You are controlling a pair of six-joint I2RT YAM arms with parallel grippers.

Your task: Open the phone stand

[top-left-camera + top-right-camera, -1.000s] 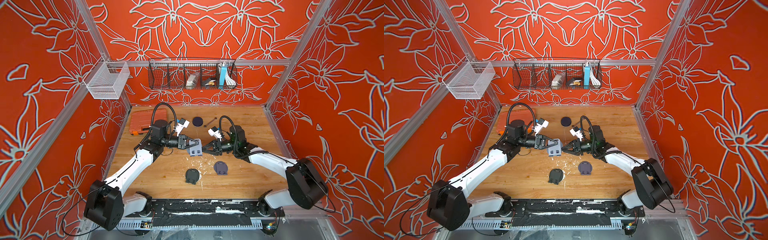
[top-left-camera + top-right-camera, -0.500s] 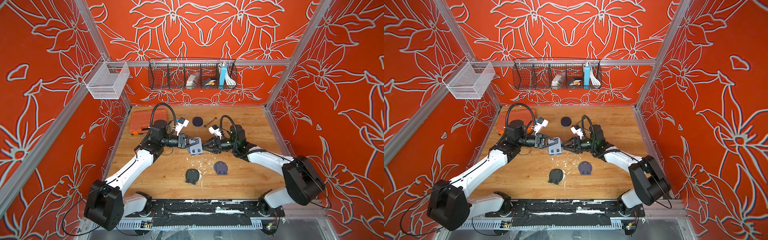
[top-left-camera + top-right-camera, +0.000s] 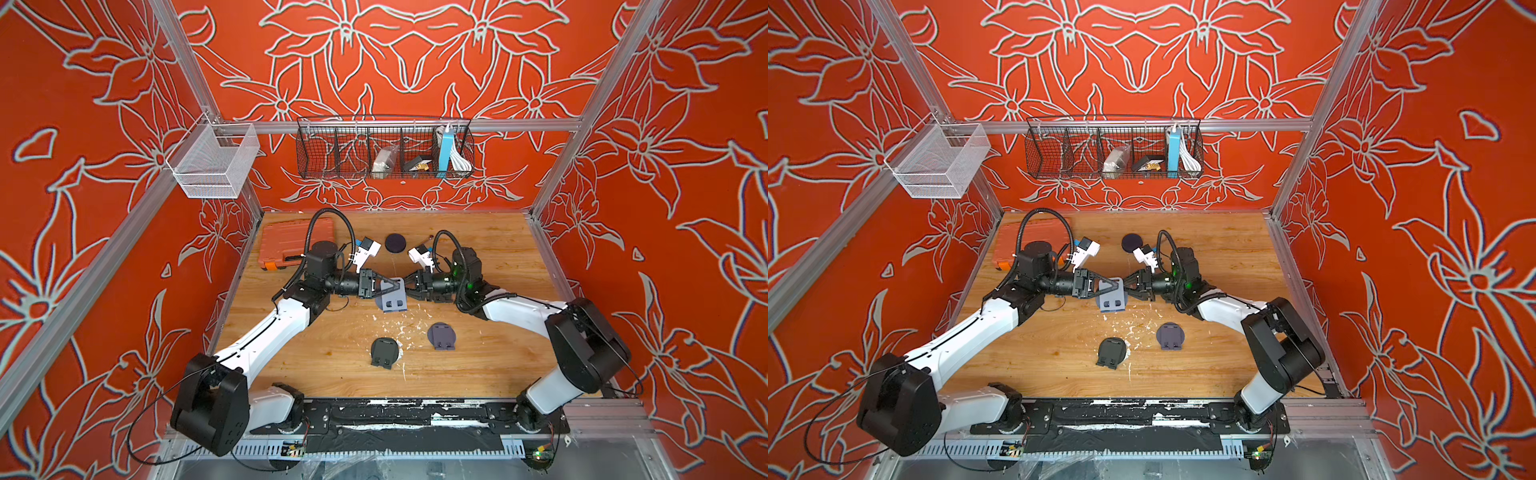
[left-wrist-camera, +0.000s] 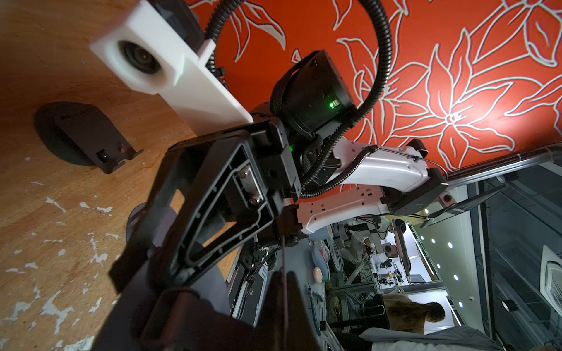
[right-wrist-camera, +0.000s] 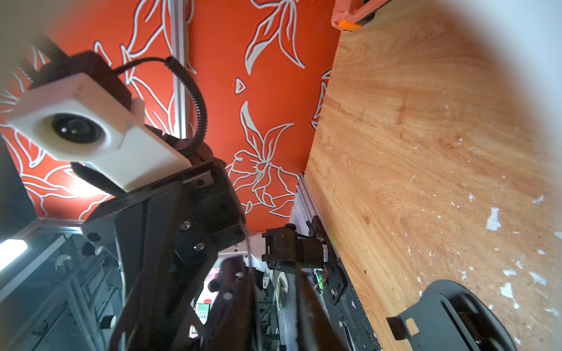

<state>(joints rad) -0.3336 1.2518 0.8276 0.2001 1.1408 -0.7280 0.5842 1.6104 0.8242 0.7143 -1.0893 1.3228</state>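
Left gripper (image 3: 397, 286) clamps the phone stand (image 3: 390, 302); right gripper (image 3: 409, 286) sits narrow at its right edge, grip unclear, so a thin bite could slip on the pull

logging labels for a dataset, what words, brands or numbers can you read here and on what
No text can be read in any view.
Black box in the wire basket: gold marks, too small to read.
Small card past the table edge, right wrist view: marks blurred, unreadable.
Orange case: no lettering visible.
Phone stand: no lettering visible.
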